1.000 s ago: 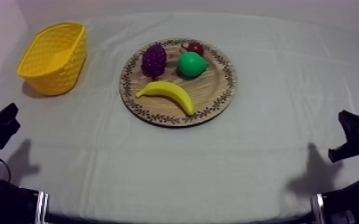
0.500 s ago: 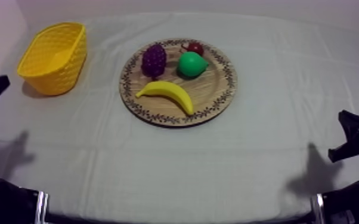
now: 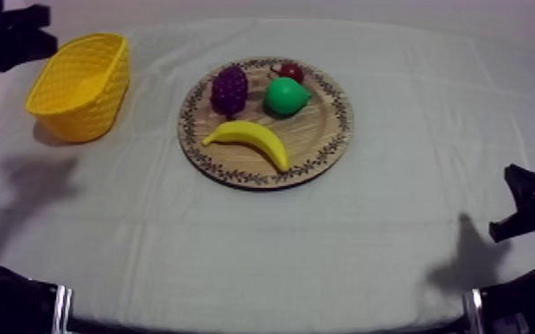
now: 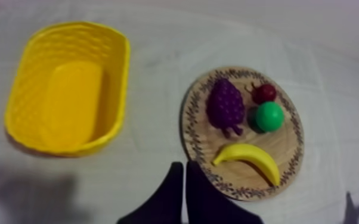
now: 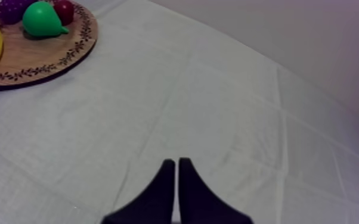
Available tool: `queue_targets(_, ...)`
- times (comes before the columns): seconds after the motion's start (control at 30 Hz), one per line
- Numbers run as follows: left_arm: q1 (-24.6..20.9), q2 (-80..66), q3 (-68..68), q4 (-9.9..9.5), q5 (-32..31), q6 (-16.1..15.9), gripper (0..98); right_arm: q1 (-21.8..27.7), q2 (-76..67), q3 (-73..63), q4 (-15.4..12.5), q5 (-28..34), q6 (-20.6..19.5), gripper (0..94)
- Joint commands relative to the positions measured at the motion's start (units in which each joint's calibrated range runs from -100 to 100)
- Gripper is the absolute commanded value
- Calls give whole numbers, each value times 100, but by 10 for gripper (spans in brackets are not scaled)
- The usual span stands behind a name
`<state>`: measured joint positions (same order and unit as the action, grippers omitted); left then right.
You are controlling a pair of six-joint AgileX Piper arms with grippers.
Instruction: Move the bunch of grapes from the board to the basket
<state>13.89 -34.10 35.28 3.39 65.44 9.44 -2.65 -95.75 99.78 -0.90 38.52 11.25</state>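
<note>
Left gripper [image 4: 183, 168]: fingers together in narrow wedge, nothing held; raised at table's far left, beside yellow basket [image 3: 84, 98]. Basket: nothing inside. Bunch of grapes [image 3: 229, 89]: on wooden board [image 3: 315, 133], far-left part, beside pear [image 3: 286, 95]. Banana [image 3: 249, 138]: near side. Small red fruit [image 3: 290, 71]: behind pear. Right gripper [image 5: 177, 162]: narrow wedge, nothing held, over cloth [image 3: 324, 240], well apart from board.
</note>
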Motion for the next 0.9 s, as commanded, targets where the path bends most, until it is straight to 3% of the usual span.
queue_targets(0.0, 253, 923, -701, -32, 231, 138, 0, -3, 0, 0, -1, 3, -2, 3)
queue_targets(0.17, 542, 1955, -1468, -76, 665, 381, 0, -3, 0, 0, -1, 3, -1, 3)
queue_targets(0.47, 899, 3728, -2922, -111, 1106, 516, 0, -3, 0, 0, -1, 3, 0, 3)
queue_targets(0.87, 1322, 5326, -5214, -491, 2091, 699, 9, -3, 0, 0, -1, 3, -1, 3)
